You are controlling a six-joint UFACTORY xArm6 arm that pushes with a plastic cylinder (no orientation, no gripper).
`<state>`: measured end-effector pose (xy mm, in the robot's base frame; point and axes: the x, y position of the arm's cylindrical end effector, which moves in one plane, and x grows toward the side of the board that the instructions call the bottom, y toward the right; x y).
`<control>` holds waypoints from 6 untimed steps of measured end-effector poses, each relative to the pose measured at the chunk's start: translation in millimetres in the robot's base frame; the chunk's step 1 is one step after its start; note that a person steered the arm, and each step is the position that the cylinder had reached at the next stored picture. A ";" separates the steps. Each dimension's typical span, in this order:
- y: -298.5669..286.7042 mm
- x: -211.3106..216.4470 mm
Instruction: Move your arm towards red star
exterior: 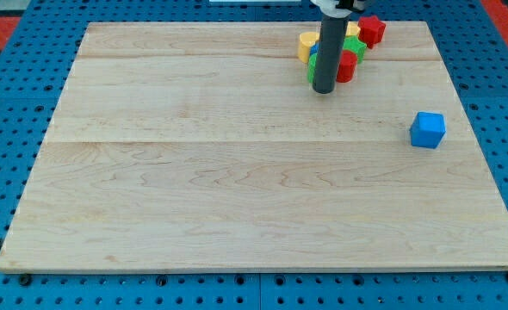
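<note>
Red star (371,30) sits at the board's (237,189) top edge, toward the top-right corner — the upper-right end of a tight cluster. Beside it lie a yellow block (307,43), a red block (347,66) and bits of green (358,45) and blue, shapes unclear behind the rod. My tip (324,89) rests at the cluster's lower edge, short of the star. No pincer here — just the rod. A blue cube (427,130) sits alone near the right edge.
</note>
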<state>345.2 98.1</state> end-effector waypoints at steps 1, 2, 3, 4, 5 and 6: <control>0.0 0.1; 4.4 0.5; 64.7 -3.0; 179.0 -21.2; 245.3 -48.3; 240.2 -76.0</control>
